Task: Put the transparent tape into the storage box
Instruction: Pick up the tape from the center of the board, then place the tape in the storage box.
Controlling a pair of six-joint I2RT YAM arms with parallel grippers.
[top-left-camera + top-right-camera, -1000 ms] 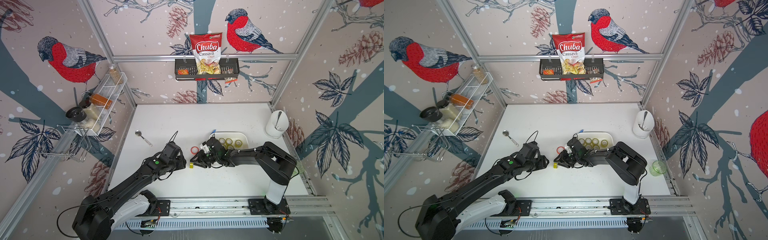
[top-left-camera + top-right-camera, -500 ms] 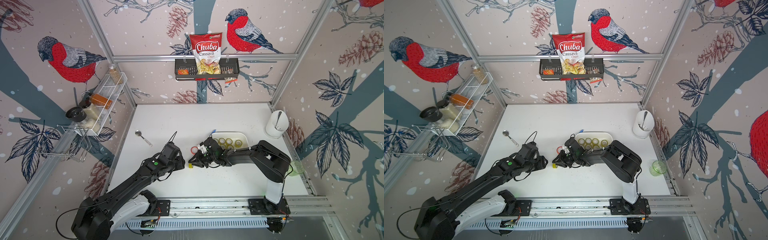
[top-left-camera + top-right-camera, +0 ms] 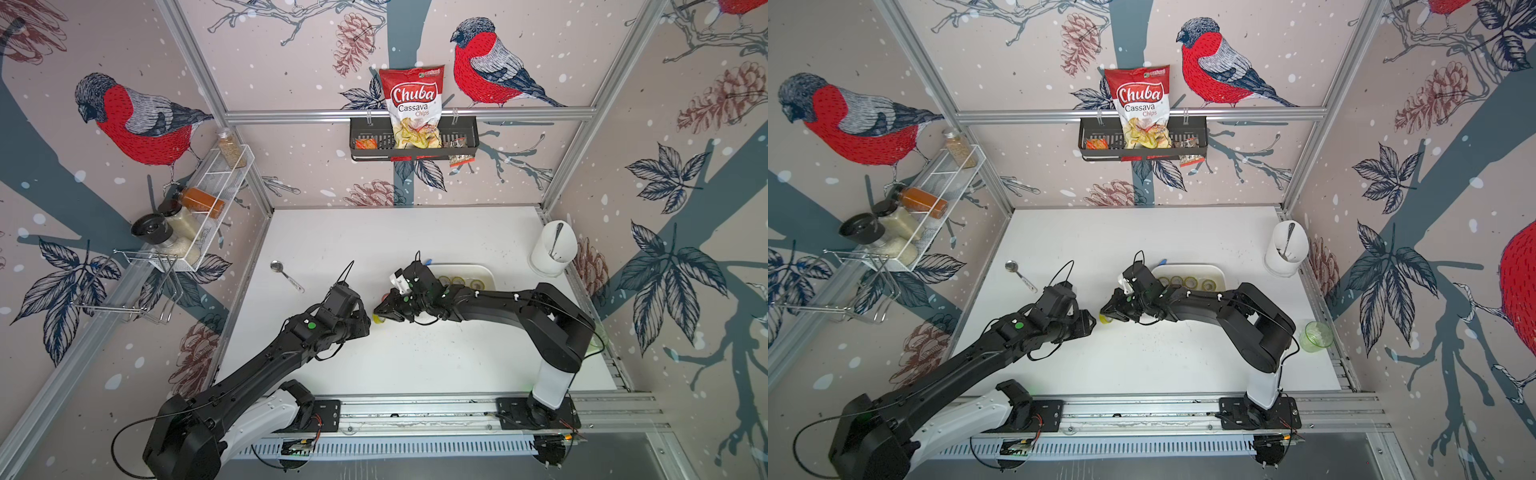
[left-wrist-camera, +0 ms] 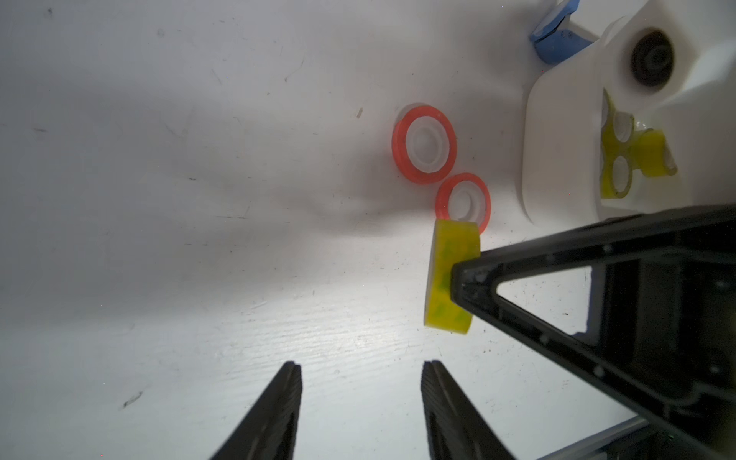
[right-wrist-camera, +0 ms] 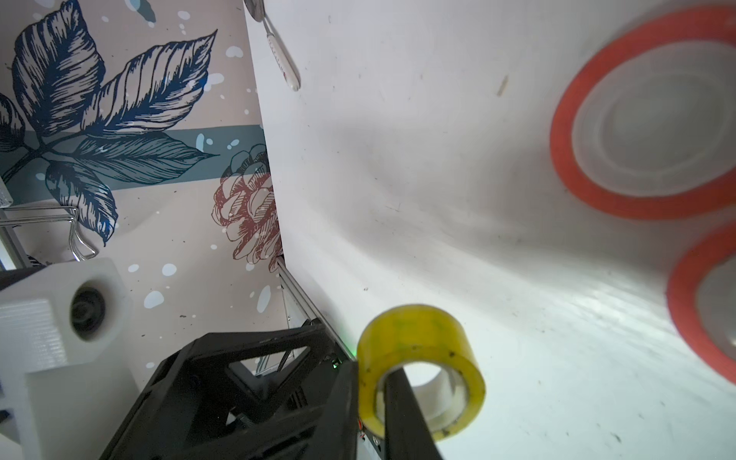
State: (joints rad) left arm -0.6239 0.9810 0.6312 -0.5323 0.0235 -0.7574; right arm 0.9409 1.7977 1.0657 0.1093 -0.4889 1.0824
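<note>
The transparent tape (image 5: 414, 334) is a yellowish roll with a clear core. It stands on edge low over the white table, also seen in the left wrist view (image 4: 450, 255) and in both top views (image 3: 377, 318) (image 3: 1104, 318). My right gripper (image 5: 372, 378) is shut on the roll's wall, with one finger through the core and one outside. My left gripper (image 4: 362, 364) is open and empty, a short way from the roll on its left (image 3: 365, 322). The storage box (image 3: 488, 274) (image 4: 557, 159), a shallow white tray, lies behind the right wrist and holds several yellowish rolls (image 3: 457, 282).
Two red tape rolls (image 4: 398, 143) (image 4: 484, 203) lie flat between the held roll and the tray. A metal spoon (image 3: 286, 276) lies to the far left. A tall white cup (image 3: 552, 249) stands at the back right, and a green glass (image 3: 1316, 336) at the right edge.
My right gripper's jaws have closed on the tape roll, and the arm has shifted slightly left. The left arm has stayed in place with its jaws unchanged.
</note>
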